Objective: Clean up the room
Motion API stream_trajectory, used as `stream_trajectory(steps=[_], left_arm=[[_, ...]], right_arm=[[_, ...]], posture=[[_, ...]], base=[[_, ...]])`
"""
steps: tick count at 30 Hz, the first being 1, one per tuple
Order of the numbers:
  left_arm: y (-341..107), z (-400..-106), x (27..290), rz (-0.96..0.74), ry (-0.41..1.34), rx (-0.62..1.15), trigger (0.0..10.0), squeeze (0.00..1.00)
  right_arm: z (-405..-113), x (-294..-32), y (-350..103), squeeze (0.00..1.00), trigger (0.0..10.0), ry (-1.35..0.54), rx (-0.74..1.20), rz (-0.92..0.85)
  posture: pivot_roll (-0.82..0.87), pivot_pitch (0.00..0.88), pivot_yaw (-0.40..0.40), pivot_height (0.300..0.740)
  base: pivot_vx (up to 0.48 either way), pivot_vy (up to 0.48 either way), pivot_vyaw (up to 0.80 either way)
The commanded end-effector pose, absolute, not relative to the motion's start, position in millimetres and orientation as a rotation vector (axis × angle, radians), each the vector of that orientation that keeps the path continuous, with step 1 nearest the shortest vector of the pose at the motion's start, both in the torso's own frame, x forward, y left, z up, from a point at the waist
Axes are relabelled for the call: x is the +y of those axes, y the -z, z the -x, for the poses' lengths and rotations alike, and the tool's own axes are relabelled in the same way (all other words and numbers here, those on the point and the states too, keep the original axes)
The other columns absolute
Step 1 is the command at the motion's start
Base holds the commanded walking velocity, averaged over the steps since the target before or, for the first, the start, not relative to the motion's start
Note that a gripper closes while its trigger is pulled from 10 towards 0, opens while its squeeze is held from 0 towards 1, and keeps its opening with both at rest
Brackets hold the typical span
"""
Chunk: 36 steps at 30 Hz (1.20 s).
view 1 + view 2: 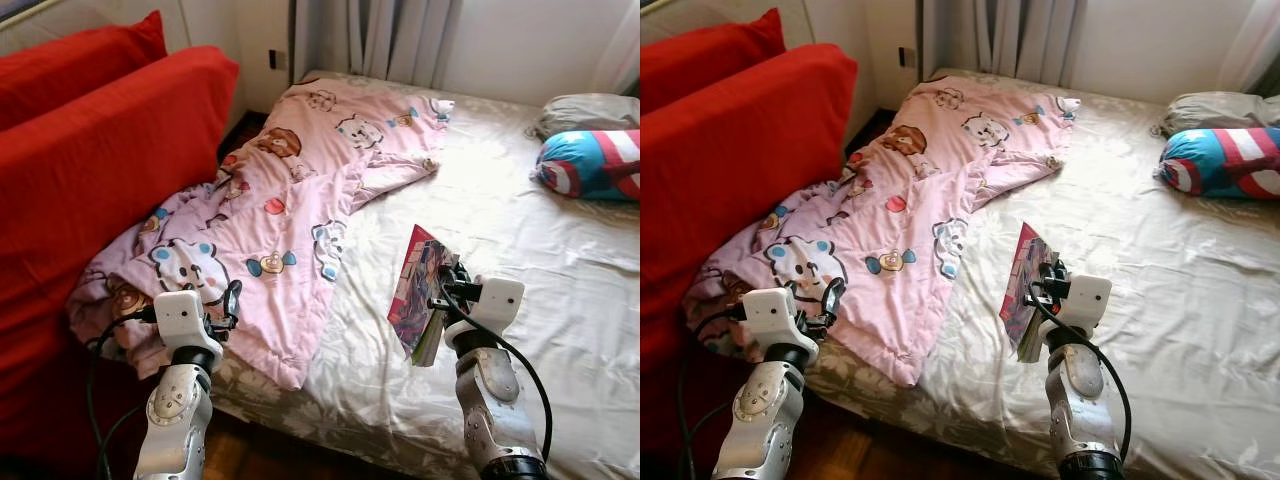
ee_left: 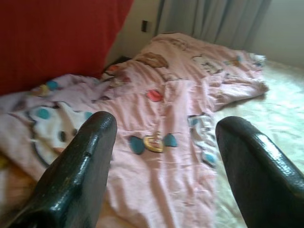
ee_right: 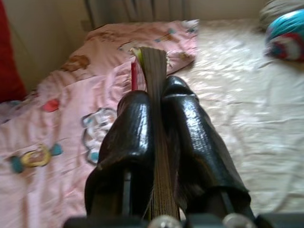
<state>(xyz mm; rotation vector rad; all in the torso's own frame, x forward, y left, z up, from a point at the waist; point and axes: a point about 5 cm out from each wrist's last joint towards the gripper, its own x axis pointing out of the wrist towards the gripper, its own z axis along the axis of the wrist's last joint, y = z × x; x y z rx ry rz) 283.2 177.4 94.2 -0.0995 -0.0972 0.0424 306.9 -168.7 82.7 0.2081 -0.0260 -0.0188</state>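
Book (image 1: 417,293) — clamped in right pincer (image 1: 440,300) | left pincer (image 2: 161,171) apart over pink quilt (image 1: 280,220) | bed (image 1: 520,230)

Two silver arms with white boxy wrist housings, black cables looping alongside (glossy black fingers (image 2: 76,175) on each claw)

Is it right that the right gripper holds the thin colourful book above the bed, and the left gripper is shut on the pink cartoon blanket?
Not quite. The left gripper is open, apart from the pink cartoon blanket, as the left wrist view shows. The right gripper does hold the thin colourful book.
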Motion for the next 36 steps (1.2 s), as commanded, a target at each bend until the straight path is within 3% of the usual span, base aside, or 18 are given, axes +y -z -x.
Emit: stream_trajectory(steps=[1, 27, 36], left_arm=[[-92.4, -281.7, 177.3, 0.085, -0.039, -0.093, 10.0, 0.00], [-93.4, -281.9, 177.3, 0.087, -0.036, -0.099, 10.0, 0.00], [-93.4, -283.0, 176.8, 0.090, -0.036, -0.099, 10.0, 0.00]], right_arm=[[-309.1, -169.0, -88.2, 0.00, 10.0, 0.020, -0.053, -0.207], [-309.6, -168.3, -87.5, 0.00, 10.0, 0.019, -0.056, -0.212], [-310.1, -168.0, -88.2, 0.00, 10.0, 0.014, -0.065, -0.208]], posture=[[-0.05, 0.110, -0.056, 0.740], [-0.05, 0.110, -0.054, 0.740], [-0.05, 0.107, -0.054, 0.740]], base=[[0.000, 0.000, -0.71], [0.000, 0.000, -0.71], [0.000, 0.000, 0.00]])
